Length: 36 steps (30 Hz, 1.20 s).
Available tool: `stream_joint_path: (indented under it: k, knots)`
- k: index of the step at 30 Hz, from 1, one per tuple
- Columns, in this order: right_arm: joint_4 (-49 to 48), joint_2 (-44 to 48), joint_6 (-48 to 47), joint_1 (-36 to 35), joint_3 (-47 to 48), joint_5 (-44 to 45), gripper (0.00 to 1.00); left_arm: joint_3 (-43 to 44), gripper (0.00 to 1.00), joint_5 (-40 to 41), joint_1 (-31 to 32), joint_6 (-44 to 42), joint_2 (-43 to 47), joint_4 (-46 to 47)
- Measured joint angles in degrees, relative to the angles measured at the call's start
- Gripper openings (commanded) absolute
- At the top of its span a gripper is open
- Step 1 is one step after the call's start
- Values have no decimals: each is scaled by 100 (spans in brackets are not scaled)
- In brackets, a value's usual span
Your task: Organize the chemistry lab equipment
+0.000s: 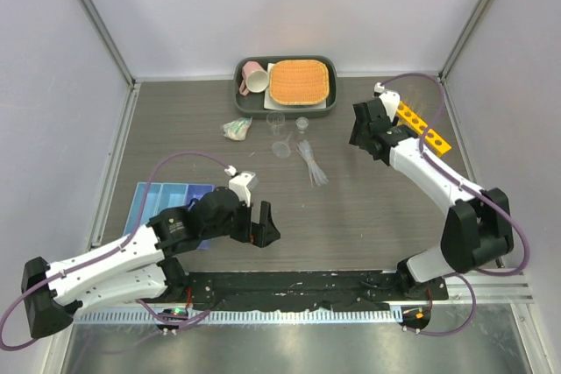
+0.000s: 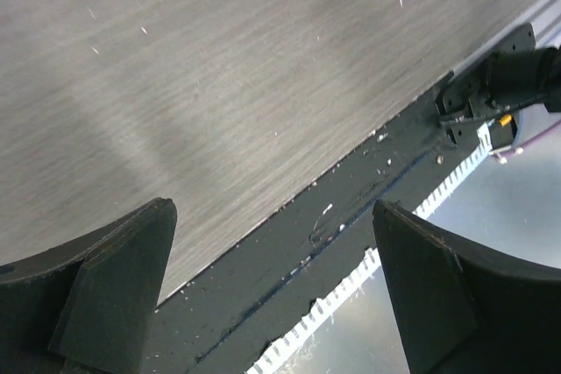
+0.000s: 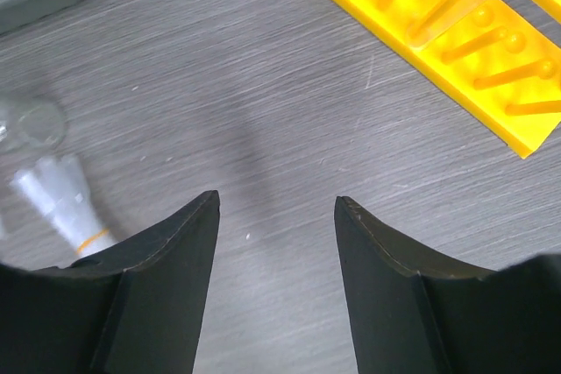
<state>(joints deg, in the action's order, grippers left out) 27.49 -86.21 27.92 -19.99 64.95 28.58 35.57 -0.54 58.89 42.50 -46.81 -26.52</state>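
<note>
A grey wood-grain tabletop (image 1: pixel 351 216) fills the centre of the overhead view, boxed in by plain pale walls (image 1: pixel 263 6) at the top and sides (metal posts (image 1: pixel 95 19) slant down from both upper corners). A black rail (image 1: pixel 307 286) and a brushed-metal strip (image 1: pixel 289 348) run along the bottom edge, all evenly lit.

On the desk (image 1: pixel 368 208) the tube rack (image 1: pixel 434 137) lies right, the compartment tray (image 1: pixel 162 194) front-left, with beakers (image 1: pixel 277 120) and apparently pipettes (image 1: pixel 311 164) between.
</note>
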Motion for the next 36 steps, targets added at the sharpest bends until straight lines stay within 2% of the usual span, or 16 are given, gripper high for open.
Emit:
stream_joint_path:
  k: [11, 20, 26, 36]
  knots:
    - [122, 1502, -72, -892, -254, -566, 66, 1744, 100, 1309, -208, -81, -791, -1349]
    - [181, 2037, -114, -1711, -428, -776, 66, 2640, 100, 2623, -1486, 354, -813, -2962]
    - [214, 2127, -129, -2114, -555, -793, 66, 2675, 99, 2798, -2658, 363, -730, -3493]
    - [162, 2538, -127, -2310, -710, -1032, 66, 2057, 97, 2592, -3842, 374, -1021, -3606]
